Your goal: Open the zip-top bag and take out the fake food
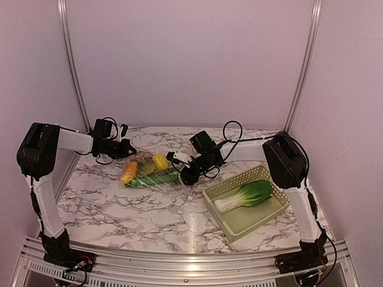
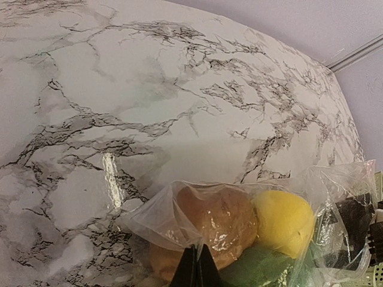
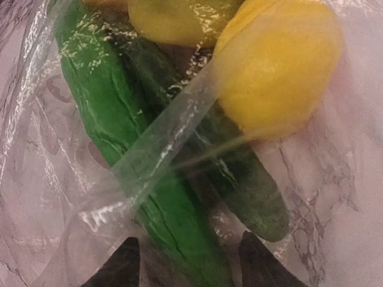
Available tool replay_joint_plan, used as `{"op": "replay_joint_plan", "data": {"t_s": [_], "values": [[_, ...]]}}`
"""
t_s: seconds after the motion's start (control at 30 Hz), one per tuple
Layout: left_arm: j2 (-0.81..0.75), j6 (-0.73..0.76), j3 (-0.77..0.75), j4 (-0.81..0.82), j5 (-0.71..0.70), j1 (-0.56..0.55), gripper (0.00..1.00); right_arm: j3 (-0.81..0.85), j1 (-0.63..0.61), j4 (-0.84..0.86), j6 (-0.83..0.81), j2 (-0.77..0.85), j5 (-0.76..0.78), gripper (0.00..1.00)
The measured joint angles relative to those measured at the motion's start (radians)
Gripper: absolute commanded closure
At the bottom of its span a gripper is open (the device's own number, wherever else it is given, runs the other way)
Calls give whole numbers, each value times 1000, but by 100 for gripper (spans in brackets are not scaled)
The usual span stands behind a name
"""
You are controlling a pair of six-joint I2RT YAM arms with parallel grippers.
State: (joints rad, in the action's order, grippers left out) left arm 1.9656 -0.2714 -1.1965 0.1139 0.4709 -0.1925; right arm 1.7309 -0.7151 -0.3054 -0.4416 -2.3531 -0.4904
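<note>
I am pinching the zip-top bag [image 1: 149,173] with my left gripper [image 2: 195,266], fingers pressed together on a crinkly clear fold at its far-left corner. My right gripper [image 3: 188,263] is standing spread wide at the glossy film, straddling the dark green, ridged cucumber [image 3: 114,113]. The bag is lying mid-table on veined marble [image 2: 149,107], left of the lattice basket [image 1: 239,224], and is holding a smooth yellow lemon [image 2: 284,221] and a rounded brown potato [image 2: 218,224]. The leafy bok choy [image 1: 246,194] is lying in the basket.
</note>
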Motion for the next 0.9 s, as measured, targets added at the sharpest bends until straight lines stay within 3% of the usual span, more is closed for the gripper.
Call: {"op": "replay_joint_plan", "data": {"t_s": [0.17, 0.43, 0.9], "values": [[0, 4, -2, -12, -1, 4, 100, 21, 0, -40, -15, -3, -2, 72], [0, -2, -1, -14, -12, 46, 100, 24, -25, -104, -23, 28, 19, 90], [-3, -15, 11, -7, -60, 72, 100, -16, -62, -225, 0, 266, 244, 95]]}}
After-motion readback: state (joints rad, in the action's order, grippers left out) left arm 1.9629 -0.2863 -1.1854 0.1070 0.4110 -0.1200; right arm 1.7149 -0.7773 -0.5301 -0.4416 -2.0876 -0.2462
